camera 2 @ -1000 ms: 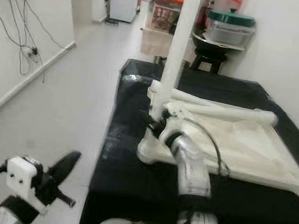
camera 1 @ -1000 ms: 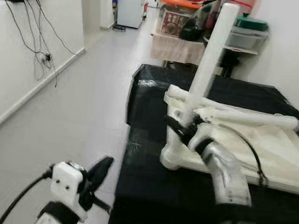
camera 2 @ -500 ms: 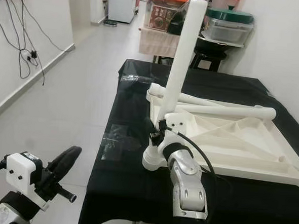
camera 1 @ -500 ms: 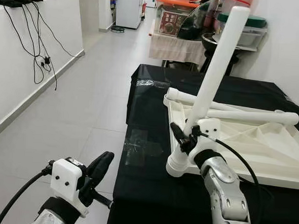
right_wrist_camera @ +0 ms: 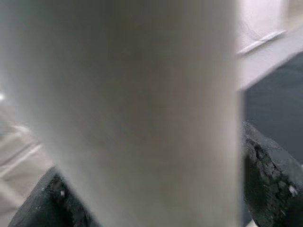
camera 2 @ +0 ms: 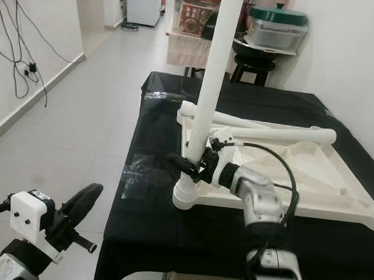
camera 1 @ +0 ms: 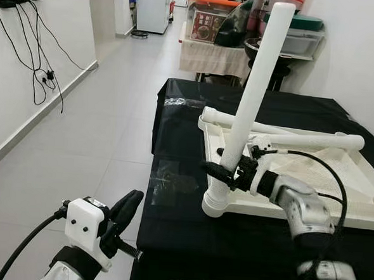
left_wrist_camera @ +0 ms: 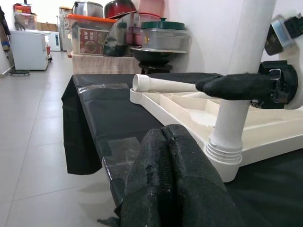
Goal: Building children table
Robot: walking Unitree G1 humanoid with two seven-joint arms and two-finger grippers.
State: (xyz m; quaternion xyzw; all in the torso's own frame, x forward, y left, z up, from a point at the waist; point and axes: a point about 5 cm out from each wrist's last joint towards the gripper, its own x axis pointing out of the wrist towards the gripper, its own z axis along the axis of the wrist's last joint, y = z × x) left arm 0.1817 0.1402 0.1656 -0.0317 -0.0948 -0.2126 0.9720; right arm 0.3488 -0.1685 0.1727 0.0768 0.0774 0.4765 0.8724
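From the head views, the right gripper (camera 1: 226,172) has its two black fingers squeezed around the white leg (camera 1: 249,109), low down near where it goes into the corner socket (camera 1: 215,202) of the upside-down white tabletop (camera 1: 311,186). The tabletop lies on the black-covered table (camera 1: 181,228), and two more legs (camera 1: 314,140) rest across it. The held leg leans a bit. I think that if the gripper pushes or twists while the leg is crooked, the leg may jam or pop out, and the light tabletop could slide toward the table edge close by. The left gripper (camera 1: 124,213) is held up beside the table, away from the work. In the left wrist view, its fingers (left_wrist_camera: 175,179) are pressed together with nothing in them, and the leg sits in its ribbed socket. Far back is a shelf with a clear tub (left_wrist_camera: 163,39) under a green lid and an orange-lidded box (left_wrist_camera: 90,33); I cannot tell what is inside. In the right wrist view, the leg (right_wrist_camera: 128,109) sits tight between the dark fingers (right_wrist_camera: 265,170).
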